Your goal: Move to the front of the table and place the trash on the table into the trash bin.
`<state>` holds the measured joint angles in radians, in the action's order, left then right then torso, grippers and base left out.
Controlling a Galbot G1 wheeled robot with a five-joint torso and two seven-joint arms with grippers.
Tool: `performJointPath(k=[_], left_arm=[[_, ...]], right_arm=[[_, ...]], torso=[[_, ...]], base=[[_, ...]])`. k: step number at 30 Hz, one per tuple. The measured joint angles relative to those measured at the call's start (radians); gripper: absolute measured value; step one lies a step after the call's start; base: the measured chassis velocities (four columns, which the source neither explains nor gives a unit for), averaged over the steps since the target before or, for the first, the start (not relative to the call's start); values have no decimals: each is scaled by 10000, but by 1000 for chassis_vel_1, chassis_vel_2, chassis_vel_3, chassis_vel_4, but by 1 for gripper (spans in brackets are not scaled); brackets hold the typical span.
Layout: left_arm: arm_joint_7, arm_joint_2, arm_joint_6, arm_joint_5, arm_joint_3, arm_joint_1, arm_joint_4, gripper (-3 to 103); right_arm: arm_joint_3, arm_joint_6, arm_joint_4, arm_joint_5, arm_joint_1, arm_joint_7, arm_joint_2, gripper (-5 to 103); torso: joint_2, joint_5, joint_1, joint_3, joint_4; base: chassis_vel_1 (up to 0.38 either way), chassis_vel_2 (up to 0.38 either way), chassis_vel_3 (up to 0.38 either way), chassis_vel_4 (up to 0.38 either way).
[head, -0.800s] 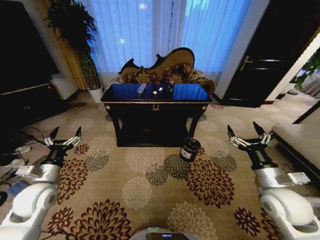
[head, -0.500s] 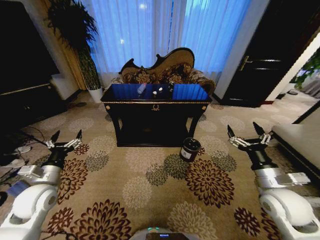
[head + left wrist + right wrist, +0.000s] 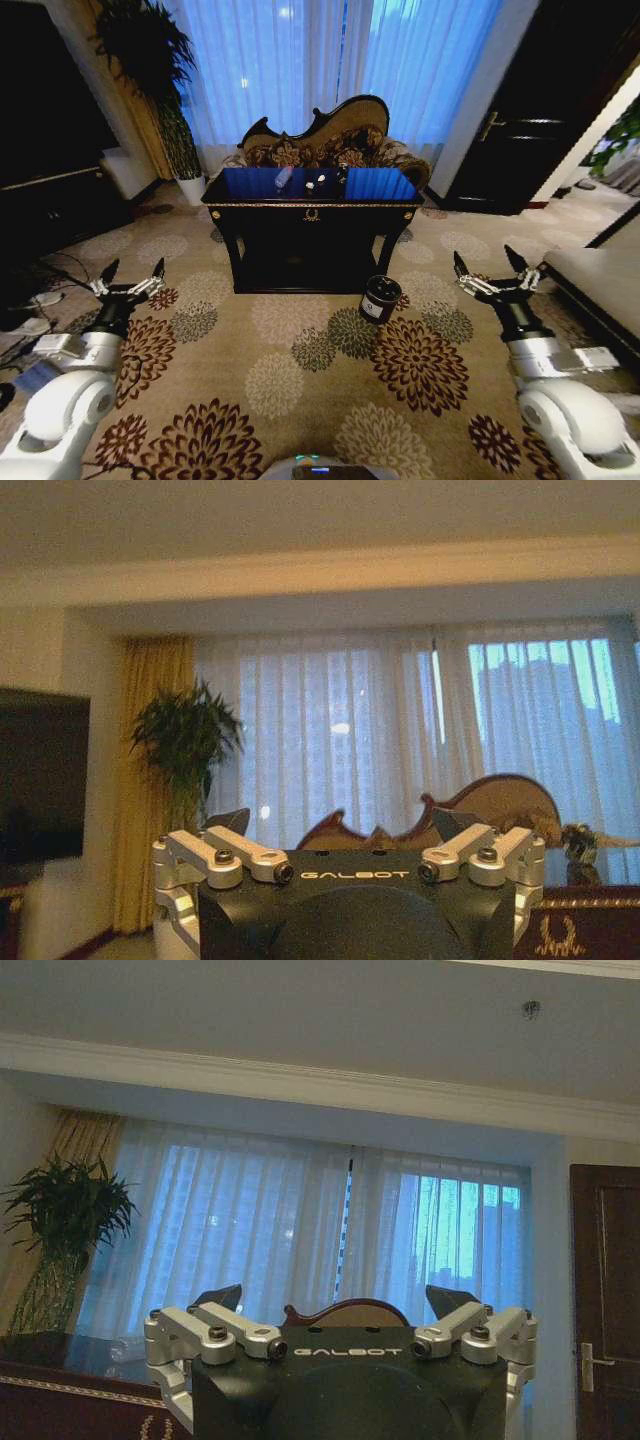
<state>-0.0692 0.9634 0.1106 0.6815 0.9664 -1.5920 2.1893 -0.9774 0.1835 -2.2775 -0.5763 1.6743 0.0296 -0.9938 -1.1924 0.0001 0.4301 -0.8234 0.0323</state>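
You are not yet at the table [image 3: 311, 212]; it stands well ahead across the carpet, nothing binned. The trash bin [image 3: 380, 298] sits by its front right leg, the trash [image 3: 308, 183] lies on top. Your left gripper [image 3: 131, 272] and right gripper [image 3: 492, 265] are held above table height, jaws spread, empty, well apart from everything.
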Motion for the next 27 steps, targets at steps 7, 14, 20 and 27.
performJointPath(k=[7,14,20,27], left_arm=[[39,-15,197,-214,32,41,63,100],[36,99,196,-161,29,12,55,100],[16,178,172,-61,-6,-41,119,100],[16,193,141,-42,-34,-74,136,100]], right_arm=[[19,23,-4,17,15,-46,-34,100],[33,56,-28,41,58,-132,-65,100],[90,87,-30,91,81,-162,-100,100],[95,94,-22,96,75,-167,-106,100]], torso=[[1,-1,0,0,0],[1,-1,0,0,0],[1,-2,0,1,1],[1,-1,0,0,0]], base=[[0,0,0,0],[0,0,0,0],[0,0,0,0],[-58,52,59,-68]])
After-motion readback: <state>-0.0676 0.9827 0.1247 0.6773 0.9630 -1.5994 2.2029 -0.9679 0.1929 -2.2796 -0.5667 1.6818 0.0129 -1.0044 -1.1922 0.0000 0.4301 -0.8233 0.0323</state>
